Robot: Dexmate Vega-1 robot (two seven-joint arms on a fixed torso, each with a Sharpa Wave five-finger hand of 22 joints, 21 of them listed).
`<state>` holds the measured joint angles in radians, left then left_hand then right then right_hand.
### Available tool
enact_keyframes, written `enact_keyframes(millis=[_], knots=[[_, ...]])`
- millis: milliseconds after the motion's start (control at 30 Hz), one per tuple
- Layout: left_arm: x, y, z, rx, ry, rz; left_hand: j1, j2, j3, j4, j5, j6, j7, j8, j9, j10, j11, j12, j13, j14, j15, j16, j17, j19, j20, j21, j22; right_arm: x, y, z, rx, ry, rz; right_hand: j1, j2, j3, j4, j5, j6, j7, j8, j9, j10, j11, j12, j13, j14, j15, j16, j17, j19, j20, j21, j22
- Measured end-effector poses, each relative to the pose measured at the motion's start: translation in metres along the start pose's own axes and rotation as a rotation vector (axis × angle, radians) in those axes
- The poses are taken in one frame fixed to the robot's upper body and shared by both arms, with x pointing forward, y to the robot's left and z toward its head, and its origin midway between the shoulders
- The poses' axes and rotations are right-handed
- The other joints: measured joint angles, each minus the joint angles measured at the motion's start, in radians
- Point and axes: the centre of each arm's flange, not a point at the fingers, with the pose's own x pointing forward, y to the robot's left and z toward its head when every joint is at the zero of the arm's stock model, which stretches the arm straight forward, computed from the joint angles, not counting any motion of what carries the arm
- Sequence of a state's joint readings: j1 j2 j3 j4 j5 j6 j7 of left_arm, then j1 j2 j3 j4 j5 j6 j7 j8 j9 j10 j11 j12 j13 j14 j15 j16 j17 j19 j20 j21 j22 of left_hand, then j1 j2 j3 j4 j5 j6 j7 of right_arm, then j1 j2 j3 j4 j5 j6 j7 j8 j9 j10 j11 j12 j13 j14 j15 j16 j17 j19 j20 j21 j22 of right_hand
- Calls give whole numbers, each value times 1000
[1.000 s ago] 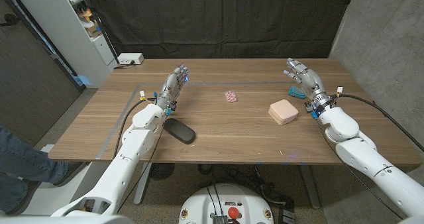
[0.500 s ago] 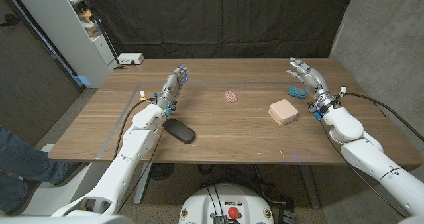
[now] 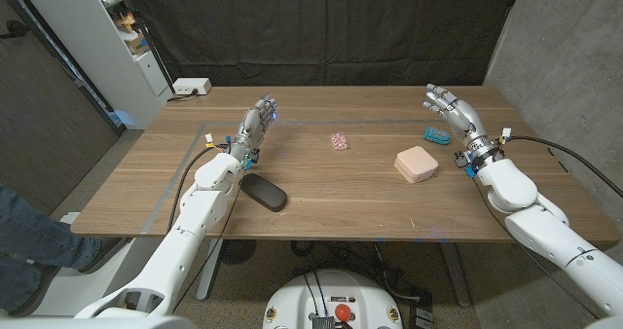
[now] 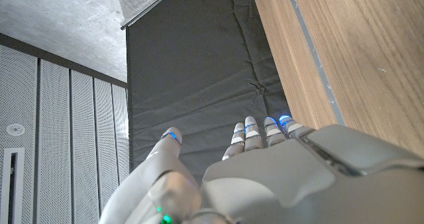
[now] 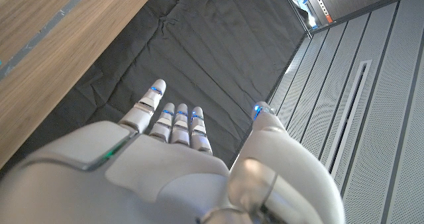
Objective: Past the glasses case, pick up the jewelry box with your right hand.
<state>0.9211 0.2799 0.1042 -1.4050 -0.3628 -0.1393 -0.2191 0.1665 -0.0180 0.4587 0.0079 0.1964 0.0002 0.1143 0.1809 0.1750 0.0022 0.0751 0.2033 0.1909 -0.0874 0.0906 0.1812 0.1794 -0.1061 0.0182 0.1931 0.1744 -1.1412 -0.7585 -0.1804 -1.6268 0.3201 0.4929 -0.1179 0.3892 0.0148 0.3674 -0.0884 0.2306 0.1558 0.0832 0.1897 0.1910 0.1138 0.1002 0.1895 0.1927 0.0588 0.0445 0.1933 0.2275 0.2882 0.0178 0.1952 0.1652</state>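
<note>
We see a wooden table (image 3: 321, 188) before a black curtain (image 3: 321, 27). At 3 o'clock stands a grey concrete wall (image 3: 565, 47); at 10 o'clock, a white shelving unit (image 3: 117, 37). A white box (image 3: 191, 87) sits on the table's 11 o'clock corner.

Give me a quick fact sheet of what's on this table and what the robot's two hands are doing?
Table: wooden table
Jewelry box: pink, square, untouched, right of centre
Glasses case: dark, oval, beside the left forearm
Small pink item, mid-table
Teal item, near the right hand
Left hand: open, holding nothing
Right hand: open, raised beyond the jewelry box
</note>
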Motion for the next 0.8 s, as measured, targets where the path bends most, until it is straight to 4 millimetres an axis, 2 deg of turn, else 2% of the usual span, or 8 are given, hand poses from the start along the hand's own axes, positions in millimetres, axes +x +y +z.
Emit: enact_keyframes(millis=[233,533,800], knots=[[1,0,1,1,-1,-2,0,0,0,0,0,0,0,0,0,0,0,0,0,0,0,0,0,-5,5,0,0,-3,-1,5,-50,-10,3,1,1,0,-6,0,3,-3,0,0,0,0,0,0,0,0,0,0,-7,7,0,0],[0,1,1,1,-3,-4,5,5,4,-4,-6,0,0,0,0,0,0,0,0,0,0,0,0,-2,9,0,0,-6,-4,11,-109,-26,8,12,-10,0,-6,0,3,-3,0,0,-5,-5,0,0,-4,-4,0,-5,-13,2,-8,0],[1,2,3,5,-6,-5,5,5,4,-4,-6,0,0,0,0,0,0,0,3,0,0,0,0,-2,9,0,0,-7,-4,16,-151,-36,13,12,-10,0,-14,0,0,-7,0,0,-7,-4,0,0,-9,2,0,-5,-13,2,-8,0]])
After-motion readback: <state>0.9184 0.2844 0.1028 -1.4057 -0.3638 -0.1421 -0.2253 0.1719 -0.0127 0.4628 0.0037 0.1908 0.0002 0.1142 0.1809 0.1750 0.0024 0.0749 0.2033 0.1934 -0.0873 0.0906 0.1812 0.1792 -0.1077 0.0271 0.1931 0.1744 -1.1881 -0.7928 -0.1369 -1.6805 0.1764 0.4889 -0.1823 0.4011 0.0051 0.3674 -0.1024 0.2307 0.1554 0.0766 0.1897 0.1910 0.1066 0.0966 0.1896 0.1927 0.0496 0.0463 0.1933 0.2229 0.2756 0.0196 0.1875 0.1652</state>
